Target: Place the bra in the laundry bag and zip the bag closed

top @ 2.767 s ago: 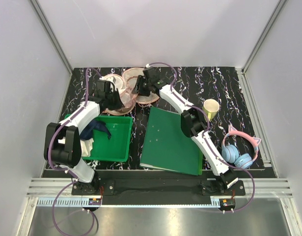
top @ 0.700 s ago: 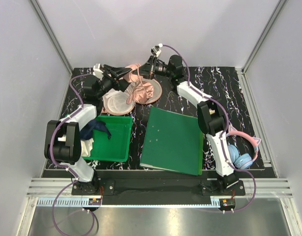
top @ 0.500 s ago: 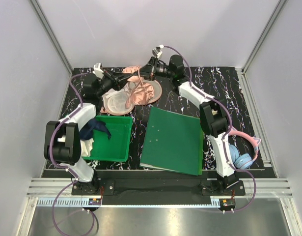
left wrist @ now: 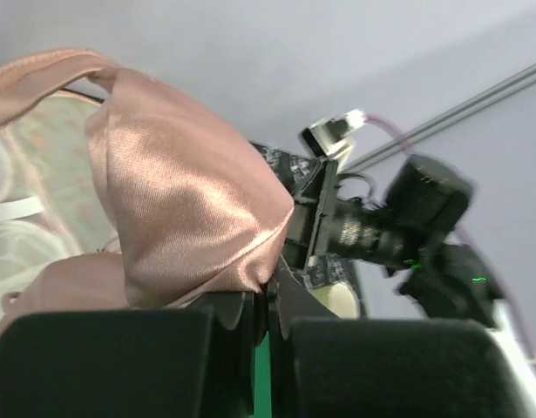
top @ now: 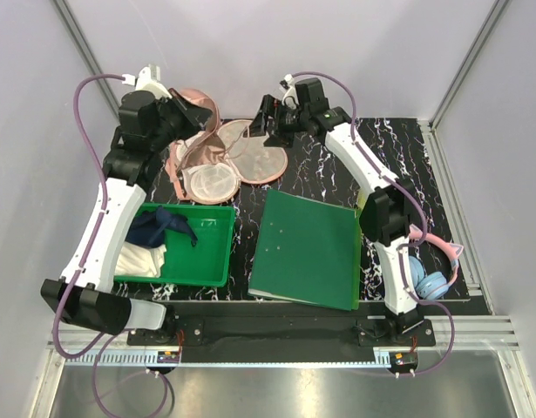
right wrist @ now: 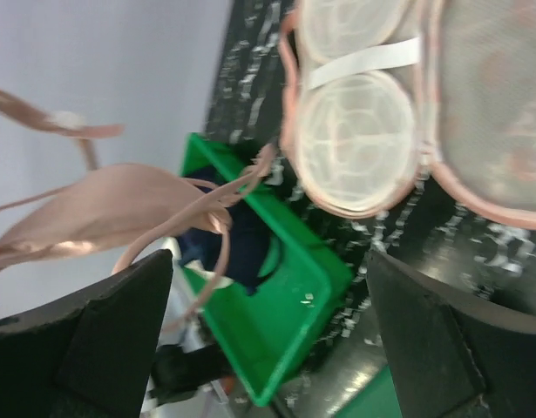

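Observation:
The pale pink bra [top: 196, 102] hangs in the air at the back left, its shiny cup [left wrist: 180, 200] pinched in my shut left gripper [top: 182, 111] [left wrist: 268, 305]. Thin straps [right wrist: 206, 209] dangle from it toward the table. Below and to the right, the peach laundry bag [top: 250, 159] lies unzipped on the black table, its two halves spread flat with the netted inside up [right wrist: 355, 148]. My right gripper [top: 266, 122] [right wrist: 268, 340] hovers over the bag's far right edge, open, with nothing between its fingers.
A green bin [top: 211, 252] with a dark blue cloth [top: 163, 228] and a white cloth [top: 144, 259] stands at front left. A green folder [top: 307, 248] lies in the middle. Pink and blue headphones [top: 427, 272] sit at the right edge.
My left gripper shut on the bra and rose almost straight up with it. My right gripper let the bra go, opened wide and rose well up.

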Action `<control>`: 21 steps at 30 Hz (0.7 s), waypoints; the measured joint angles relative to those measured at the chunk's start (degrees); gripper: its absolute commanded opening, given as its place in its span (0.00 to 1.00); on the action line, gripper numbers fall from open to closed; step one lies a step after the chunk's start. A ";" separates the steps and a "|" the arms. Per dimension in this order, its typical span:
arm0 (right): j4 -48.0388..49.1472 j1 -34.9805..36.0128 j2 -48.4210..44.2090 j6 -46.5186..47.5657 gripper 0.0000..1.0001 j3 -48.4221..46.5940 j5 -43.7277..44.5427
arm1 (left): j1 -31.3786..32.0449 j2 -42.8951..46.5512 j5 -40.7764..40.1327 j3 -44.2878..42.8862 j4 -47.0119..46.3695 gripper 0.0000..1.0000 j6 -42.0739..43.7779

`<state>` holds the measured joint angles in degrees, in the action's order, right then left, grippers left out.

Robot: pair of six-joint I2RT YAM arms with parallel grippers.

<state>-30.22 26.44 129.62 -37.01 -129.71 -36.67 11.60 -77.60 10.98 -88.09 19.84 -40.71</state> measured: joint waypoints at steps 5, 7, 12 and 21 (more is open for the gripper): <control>-10.64 4.00 -4.81 10.62 1.00 -1.53 11.23 | 4.90 -0.07 -10.82 -3.96 10.47 0.00 5.09; -12.24 6.69 -6.73 13.31 1.00 -1.55 14.86 | 6.36 -0.24 -15.08 -5.33 14.14 0.00 6.47; -14.80 12.37 -12.57 16.83 0.99 0.66 28.41 | 9.03 -0.04 -22.99 -6.49 18.67 0.00 8.76; -23.28 7.93 -15.76 23.02 1.00 1.01 48.54 | 9.90 0.39 -29.27 -7.74 23.47 0.00 10.21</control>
<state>-53.49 34.37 113.86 -14.00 -128.70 11.88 21.50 -77.21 -18.28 -95.83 43.31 -30.50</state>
